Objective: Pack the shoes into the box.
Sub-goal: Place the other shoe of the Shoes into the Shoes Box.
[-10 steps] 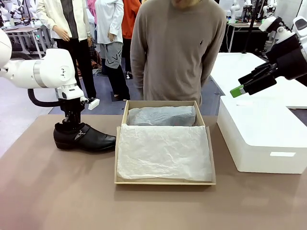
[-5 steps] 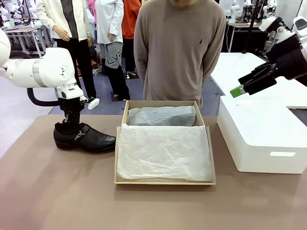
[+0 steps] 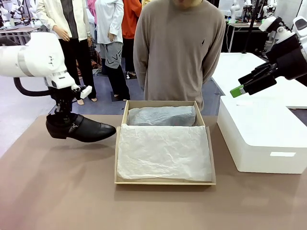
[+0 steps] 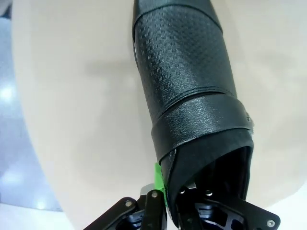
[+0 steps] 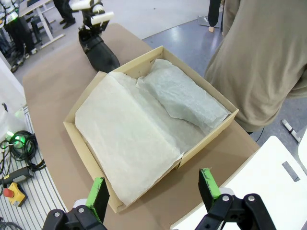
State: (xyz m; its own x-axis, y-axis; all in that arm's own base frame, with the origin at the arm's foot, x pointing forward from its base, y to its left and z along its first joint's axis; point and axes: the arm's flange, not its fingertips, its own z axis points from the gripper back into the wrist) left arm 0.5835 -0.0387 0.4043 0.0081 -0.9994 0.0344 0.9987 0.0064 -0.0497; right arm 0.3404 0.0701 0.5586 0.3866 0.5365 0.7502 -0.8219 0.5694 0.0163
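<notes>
Lifted off desk (image 3: pixel 57 191) since a second ago: left fingers (image 4: pixel 159 184) pinching heel collar of black shoe (image 3: pixel 82 128), one pad inside, one outside, carrying it in air just left of box (image 3: pixel 164 181), toe pointing toward it. Right fingers (image 3: pixel 236 90) hanging spread wide, gripping nothing, above white box (image 3: pixel 264 139). White tissue (image 3: pixel 163 151) lining box, wrapped bundle (image 3: pixel 162 116) lying along far wall. Person (image 3: pixel 178 48) standing behind.

Brown-topped table (image 3: pixel 62 191), seen from robot's side: tan cardboard box (image 3: pixel 164 181) sits open at centre, long side running away from camera, lined with crinkled white tissue paper (image 3: pixel 163 151). Larger white box (image 3: pixel 264 143) stands near it at table's right end, narrow strip of tabletop between them.
</notes>
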